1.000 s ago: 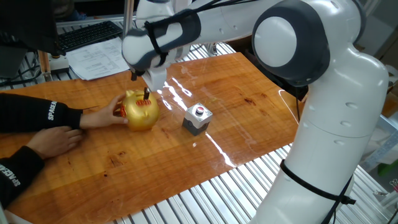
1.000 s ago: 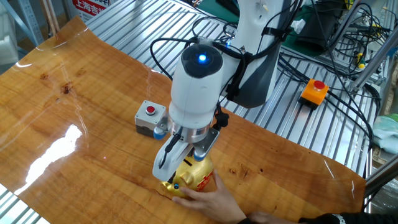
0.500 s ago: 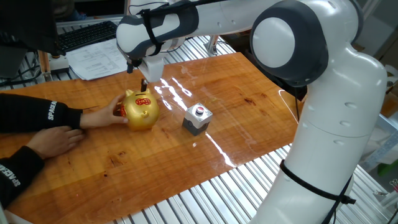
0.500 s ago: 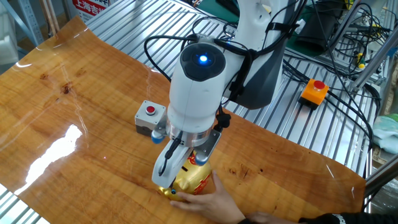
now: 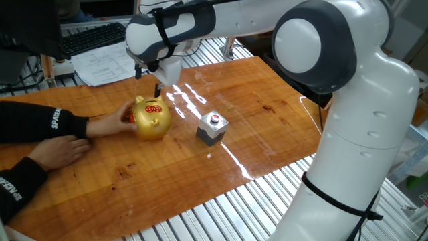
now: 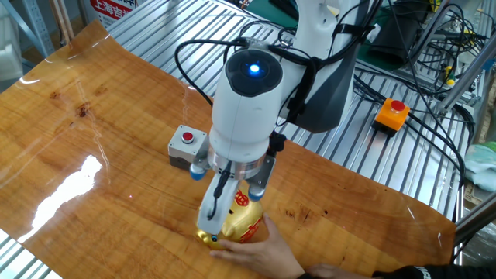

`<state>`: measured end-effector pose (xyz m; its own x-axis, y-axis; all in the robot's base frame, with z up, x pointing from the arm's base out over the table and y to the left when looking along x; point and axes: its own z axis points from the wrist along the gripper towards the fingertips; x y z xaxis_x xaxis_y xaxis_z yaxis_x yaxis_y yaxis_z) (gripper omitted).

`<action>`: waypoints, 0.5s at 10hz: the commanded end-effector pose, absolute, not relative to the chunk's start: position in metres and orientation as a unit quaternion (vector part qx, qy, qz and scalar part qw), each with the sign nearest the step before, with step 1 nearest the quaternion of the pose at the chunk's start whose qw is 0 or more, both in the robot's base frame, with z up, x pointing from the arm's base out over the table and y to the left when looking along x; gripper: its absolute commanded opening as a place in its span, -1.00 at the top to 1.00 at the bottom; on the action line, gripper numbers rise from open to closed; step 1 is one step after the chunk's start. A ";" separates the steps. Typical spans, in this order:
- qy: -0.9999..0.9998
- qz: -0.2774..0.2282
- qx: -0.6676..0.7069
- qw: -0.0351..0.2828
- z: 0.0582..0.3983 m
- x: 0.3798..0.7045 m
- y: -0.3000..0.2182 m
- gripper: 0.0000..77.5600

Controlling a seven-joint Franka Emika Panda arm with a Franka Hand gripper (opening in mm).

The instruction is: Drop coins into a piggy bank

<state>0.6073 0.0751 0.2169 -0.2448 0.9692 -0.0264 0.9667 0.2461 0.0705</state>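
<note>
The gold piggy bank (image 5: 151, 119) stands on the wooden table (image 5: 267, 127), with a red mark on its back. A person's hand (image 5: 107, 124) steadies it from the left. My gripper (image 5: 158, 90) hangs just above the pig's back, pointing down and not touching it. In the other fixed view, the gripper (image 6: 215, 211) reaches down in front of the piggy bank (image 6: 242, 222) and hides part of it. No coins are visible. The fingers are wide open.
A small grey block with a red button (image 5: 212, 127) sits just right of the pig. The person's other hand (image 5: 57, 150) rests on the table at the left. A keyboard (image 5: 93, 37) and papers (image 5: 107, 65) lie behind. An orange button box (image 6: 391, 113) and cables sit off the table.
The gripper has risen from the pig's back, where it touched a second ago, to a short way above it. The pig and the hand stay put.
</note>
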 end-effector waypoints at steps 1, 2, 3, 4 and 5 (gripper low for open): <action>0.960 -0.017 0.278 0.007 0.229 0.600 0.080 -1.00; 0.961 -0.017 0.275 0.007 0.229 0.600 0.080 -1.00; 0.979 -0.019 0.202 -0.001 0.229 0.600 0.080 -1.00; 0.985 -0.020 0.173 -0.006 0.229 0.600 0.080 -1.00; 0.987 -0.020 0.157 -0.009 0.229 0.600 0.080 -1.00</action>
<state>0.6049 0.0763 0.2199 -0.4636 0.8857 -0.0243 0.8847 0.4642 0.0429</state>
